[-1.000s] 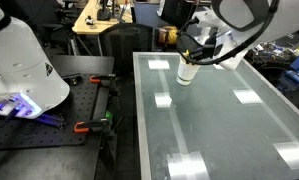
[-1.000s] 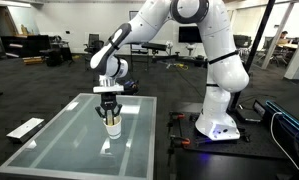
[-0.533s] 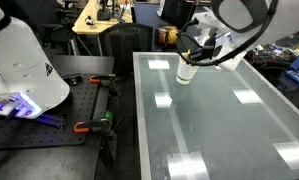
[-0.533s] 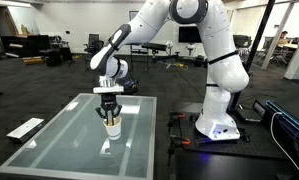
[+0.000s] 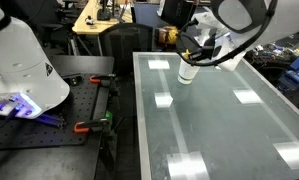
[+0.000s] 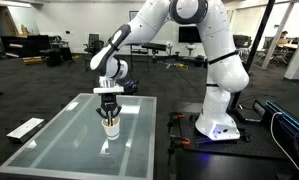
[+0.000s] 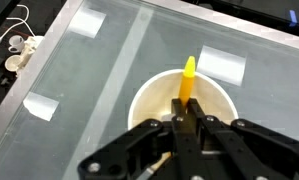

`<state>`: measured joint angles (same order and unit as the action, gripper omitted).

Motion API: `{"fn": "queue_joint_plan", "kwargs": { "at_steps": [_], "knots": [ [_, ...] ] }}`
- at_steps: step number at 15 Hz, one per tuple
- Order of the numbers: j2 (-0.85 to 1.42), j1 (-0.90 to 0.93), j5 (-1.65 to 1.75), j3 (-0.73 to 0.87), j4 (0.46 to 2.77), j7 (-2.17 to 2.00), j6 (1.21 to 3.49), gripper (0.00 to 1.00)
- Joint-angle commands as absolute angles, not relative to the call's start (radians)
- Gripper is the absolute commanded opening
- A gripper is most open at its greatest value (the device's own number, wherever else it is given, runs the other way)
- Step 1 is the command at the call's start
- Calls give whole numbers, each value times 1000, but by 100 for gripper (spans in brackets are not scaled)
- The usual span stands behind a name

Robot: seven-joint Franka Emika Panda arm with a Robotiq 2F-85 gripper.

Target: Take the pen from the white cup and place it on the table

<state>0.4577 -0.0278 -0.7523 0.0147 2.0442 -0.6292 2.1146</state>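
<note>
The white cup (image 7: 211,95) stands on the greenish glass table (image 7: 109,70); it also shows in both exterior views (image 5: 187,73) (image 6: 111,128). The yellow pen (image 7: 187,78) stands in the cup, its tip pointing up past the rim. My gripper (image 7: 185,124) hangs tilted over the cup with both fingers pressed on the pen's shaft. In the exterior views the gripper (image 5: 189,57) (image 6: 110,112) sits just above the cup, and the pen shows as a small bit of yellow there.
A black perforated bench (image 5: 59,115) with clamps lies beside the table. The robot base (image 6: 217,120) stands at the table's side. White cables (image 7: 19,45) lie past one table edge. A white flat object (image 6: 26,127) sits on the floor.
</note>
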Motion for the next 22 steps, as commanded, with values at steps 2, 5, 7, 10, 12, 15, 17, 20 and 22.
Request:
{"fn": "queue_joint_plan", "kwargs": {
  "at_steps": [2, 5, 7, 10, 12, 15, 17, 20, 22],
  "knots": [
    [409, -19, -783, 19, 2078, -611, 2119, 2],
    [365, -15, -785, 18, 2112, -605, 2128, 2],
    [328, -11, -785, 18, 2137, -604, 2133, 2],
    [267, -5, -781, 18, 2178, -603, 2138, 2],
    [220, -1, -776, 17, 2208, -602, 2141, 2],
    [143, 10, -760, 15, 2252, -610, 2154, 2],
    [95, 20, -746, 10, 2277, -616, 2166, 2],
    [23, 38, -720, -2, 2316, -628, 2210, 2],
    [-25, 47, -699, -9, 2347, -643, 2264, 2]
  ]
}}
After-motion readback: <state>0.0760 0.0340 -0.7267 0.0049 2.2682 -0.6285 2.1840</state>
